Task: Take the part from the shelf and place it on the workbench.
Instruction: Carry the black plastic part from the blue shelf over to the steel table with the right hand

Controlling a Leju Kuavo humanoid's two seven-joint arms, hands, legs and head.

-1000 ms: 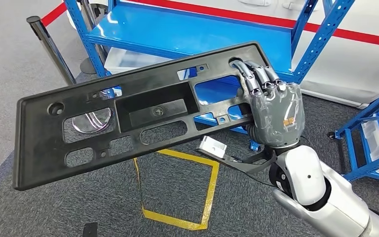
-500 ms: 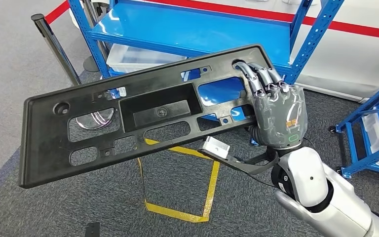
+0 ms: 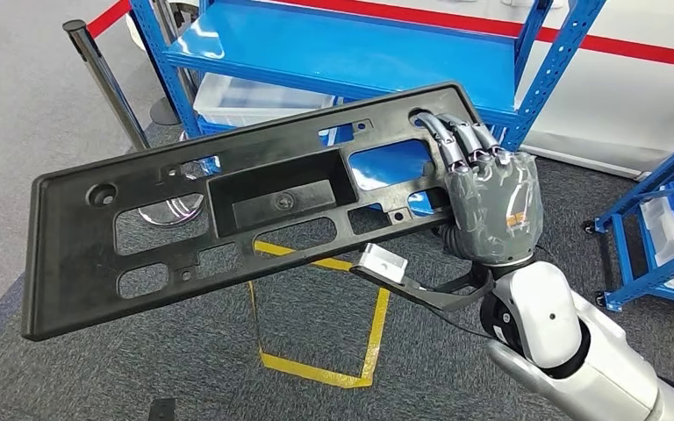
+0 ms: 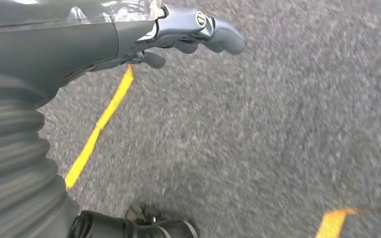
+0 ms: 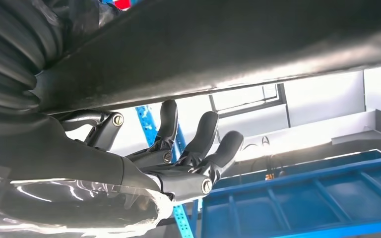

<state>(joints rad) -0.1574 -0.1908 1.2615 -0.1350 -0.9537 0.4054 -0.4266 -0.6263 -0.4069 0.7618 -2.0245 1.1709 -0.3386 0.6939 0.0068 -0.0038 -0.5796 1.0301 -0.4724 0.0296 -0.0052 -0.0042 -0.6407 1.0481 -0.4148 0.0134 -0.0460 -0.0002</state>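
The part is a long black plastic panel [image 3: 167, 254] with several cut-outs and a rectangular recess. It hangs in the air in front of me, tilted with its left end lower. My right hand [image 3: 491, 206] grips its right end, fingers hooked over the top edge through a hole. In the right wrist view the panel's dark underside [image 5: 228, 44] runs above the fingers [image 5: 198, 144], which press up against it. My left hand [image 4: 178, 25] hangs over the grey carpet and holds nothing, its fingers loosely spread.
A blue shelf rack [image 3: 342, 53] stands just behind the panel, with a white bin [image 3: 246, 96] under its deck. At the left stands a metal stanchion pole [image 3: 105, 79]. A yellow tape square [image 3: 316, 368] marks the carpet below. Another blue rack [image 3: 667, 228] stands at the right.
The whole picture has shifted slightly, with the shelf and pole drifting right. The panel stays in my right hand's grip at nearly the same tilt.
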